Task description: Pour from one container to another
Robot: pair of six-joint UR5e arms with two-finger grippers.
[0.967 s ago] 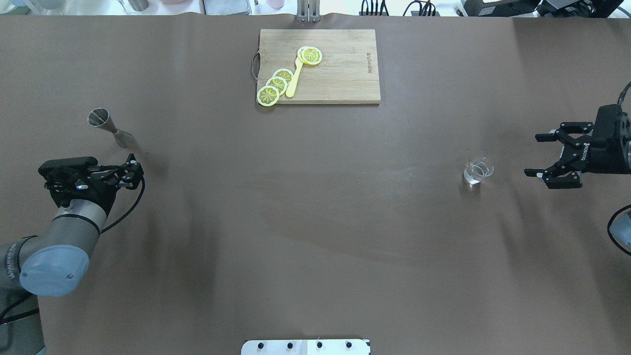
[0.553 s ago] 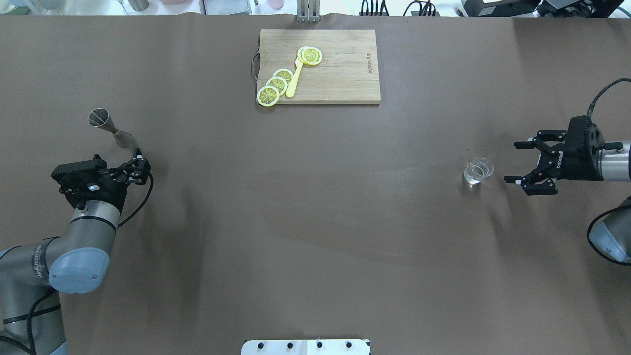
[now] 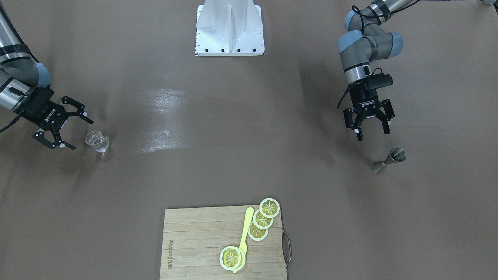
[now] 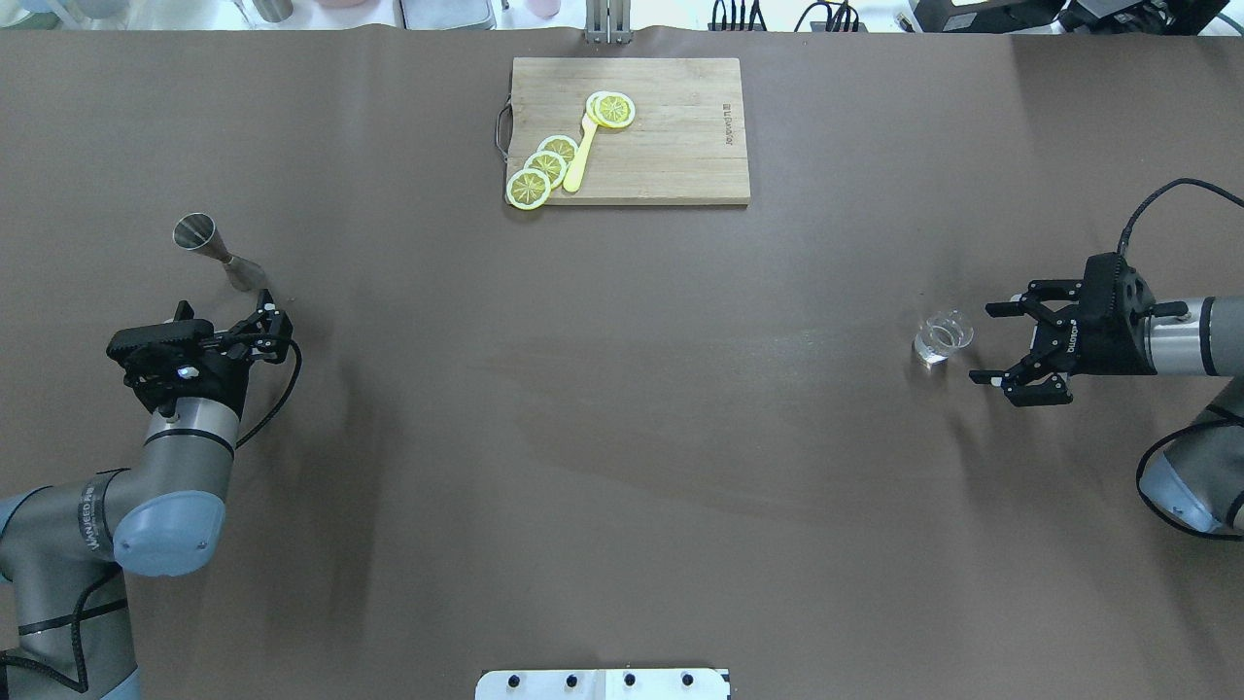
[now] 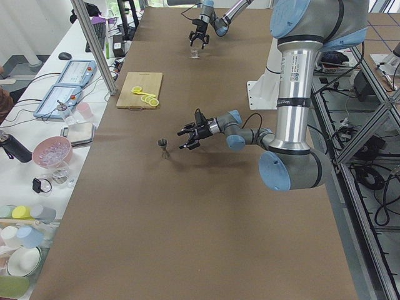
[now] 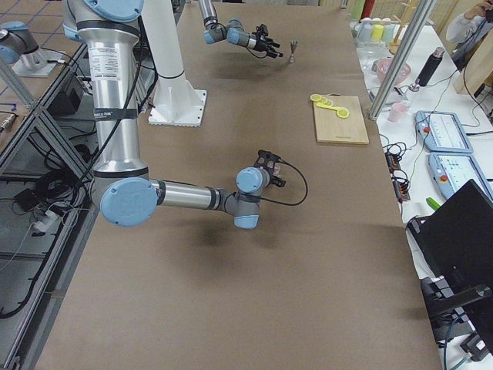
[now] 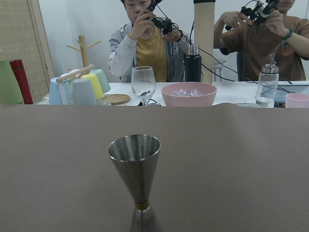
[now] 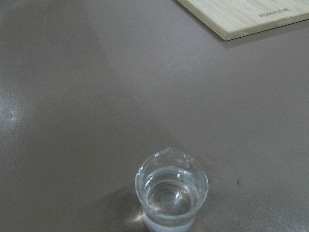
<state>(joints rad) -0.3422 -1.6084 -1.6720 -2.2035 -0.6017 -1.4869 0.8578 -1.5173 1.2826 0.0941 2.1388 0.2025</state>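
The small clear glass (image 4: 941,338) stands upright on the brown table at the right, with clear liquid in it (image 8: 171,193). My right gripper (image 4: 982,343) is open just to its right, fingers slanting down and pointing at it, a short gap away and not touching (image 3: 81,134). The grey metal jigger (image 4: 216,251) stands upright at the far left (image 3: 389,159). My left gripper (image 4: 272,326) is open a little in front of it, aimed at it and apart from it (image 3: 373,135). The left wrist view shows the jigger (image 7: 135,179) centred and close.
A wooden cutting board (image 4: 671,131) with lemon slices (image 4: 544,165) and a yellow utensil (image 4: 580,156) lies at the table's far middle. The robot's white base plate (image 4: 603,683) is at the near edge. Cups, bowls and people are beyond the far edge.
My right gripper has moved left, closing most of the gap to the glass. My left arm has shifted forward towards the jigger. Both grippers stay open.
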